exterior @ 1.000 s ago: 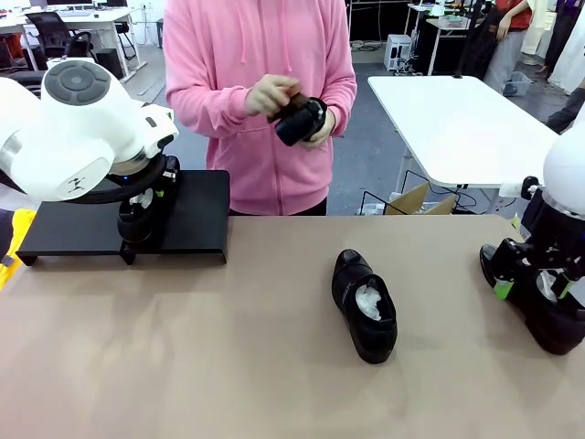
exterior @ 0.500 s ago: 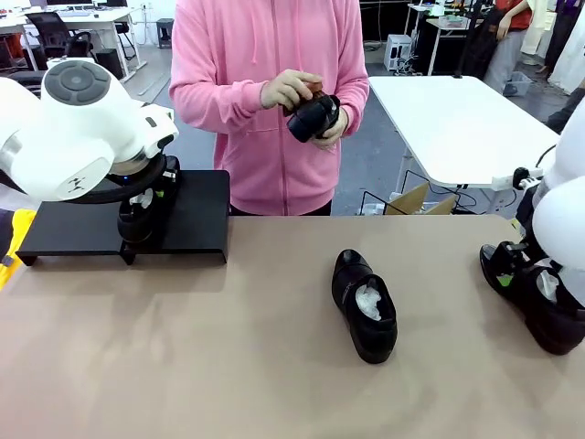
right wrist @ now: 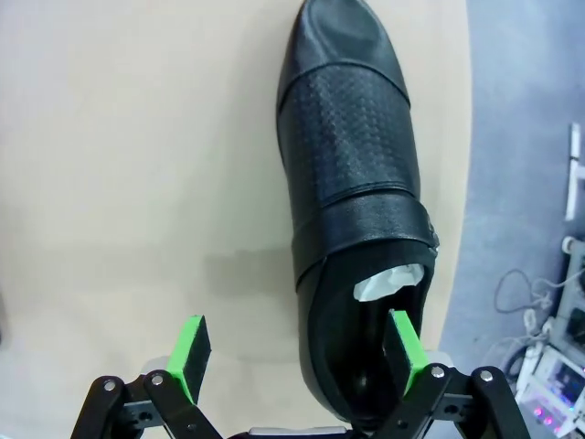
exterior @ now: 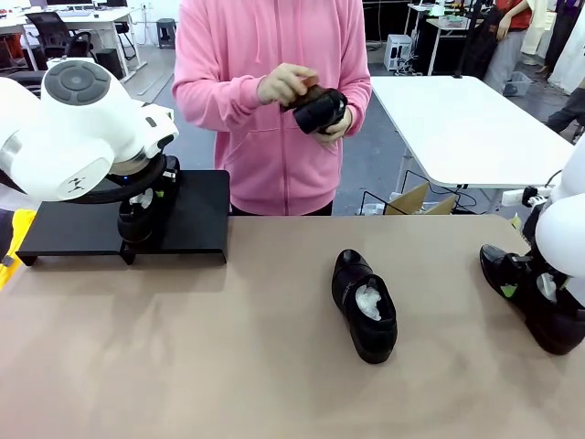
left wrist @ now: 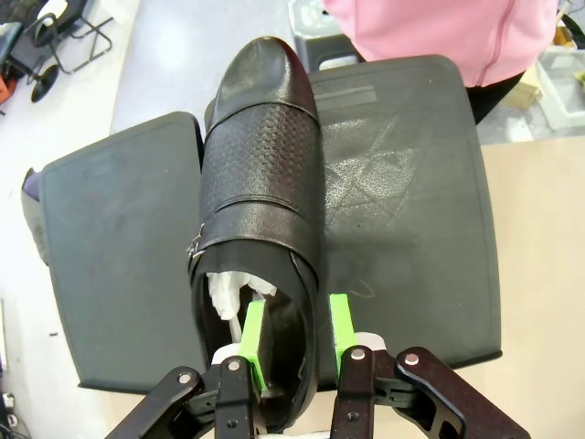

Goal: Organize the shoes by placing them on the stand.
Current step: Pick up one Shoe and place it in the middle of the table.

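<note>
One shoe (left wrist: 260,165) sits on the stand (left wrist: 402,183), my left jaws pinching its side; I should let go gently. My right jaws gape over another shoe (right wrist: 352,137), far from the stand

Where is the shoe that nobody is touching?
Front view: the shoe lies near the middle of the table, between the stand at the far left and another shoe at the right edge.

A: The shoe (left wrist: 260,165), finish?
B: Black leather. Glossy smooth toe, mid band w/ fine woven-look grain. White crumpled paper (left wrist: 228,291) inside.
A: And the stand (left wrist: 402,183)?
B: Matt black, faint scuffs. The table (exterior: 228,366) is tan, smooth, matt. Person's top (exterior: 265,137): pink cloth, soft.
</note>
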You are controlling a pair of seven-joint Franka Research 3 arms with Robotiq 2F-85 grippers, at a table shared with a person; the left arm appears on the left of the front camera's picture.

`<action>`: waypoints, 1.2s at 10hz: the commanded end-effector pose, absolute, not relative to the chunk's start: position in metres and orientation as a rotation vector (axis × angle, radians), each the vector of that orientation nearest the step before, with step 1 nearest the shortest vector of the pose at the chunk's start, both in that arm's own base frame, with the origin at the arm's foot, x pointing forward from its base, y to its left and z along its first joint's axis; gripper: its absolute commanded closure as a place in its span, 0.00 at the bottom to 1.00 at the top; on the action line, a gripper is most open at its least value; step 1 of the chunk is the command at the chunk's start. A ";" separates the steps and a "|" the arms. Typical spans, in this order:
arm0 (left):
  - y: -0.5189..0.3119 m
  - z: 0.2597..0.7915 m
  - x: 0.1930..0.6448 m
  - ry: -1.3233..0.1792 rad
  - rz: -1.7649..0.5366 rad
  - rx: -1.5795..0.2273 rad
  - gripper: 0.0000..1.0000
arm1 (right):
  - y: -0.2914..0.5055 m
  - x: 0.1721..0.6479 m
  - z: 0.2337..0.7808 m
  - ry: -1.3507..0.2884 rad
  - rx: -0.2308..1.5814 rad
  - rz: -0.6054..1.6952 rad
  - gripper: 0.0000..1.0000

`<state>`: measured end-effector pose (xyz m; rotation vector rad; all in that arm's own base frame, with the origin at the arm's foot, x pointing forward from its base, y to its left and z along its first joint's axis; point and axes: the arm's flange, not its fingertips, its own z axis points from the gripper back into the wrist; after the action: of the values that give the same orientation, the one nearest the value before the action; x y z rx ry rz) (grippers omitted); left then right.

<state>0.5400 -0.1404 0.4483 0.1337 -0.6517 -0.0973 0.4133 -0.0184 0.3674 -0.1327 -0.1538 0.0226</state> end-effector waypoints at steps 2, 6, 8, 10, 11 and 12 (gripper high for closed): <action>-0.140 0.449 0.541 -0.665 -0.099 0.144 0.63 | -0.026 0.422 0.349 -0.135 -0.082 0.039 0.00; -0.140 0.449 0.541 -0.665 -0.099 0.144 0.63 | -0.027 0.435 0.328 -0.112 -0.034 0.076 0.00; -0.140 0.449 0.541 -0.665 -0.099 0.144 0.63 | -0.028 0.436 0.328 -0.123 -0.050 0.080 0.36; -0.140 0.449 0.541 -0.665 -0.099 0.144 0.63 | -0.031 0.433 0.330 -0.131 -0.065 0.073 0.76; -0.140 0.449 0.541 -0.665 -0.099 0.144 0.63 | -0.033 0.432 0.329 -0.132 -0.074 0.069 0.96; -0.140 0.449 0.541 -0.665 -0.099 0.144 0.63 | -0.035 0.430 0.328 -0.133 -0.096 0.061 1.00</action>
<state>0.5400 -0.1404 0.4483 0.1337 -0.6516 -0.0973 0.4305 -0.0310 0.3298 -0.0698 -0.1118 0.0537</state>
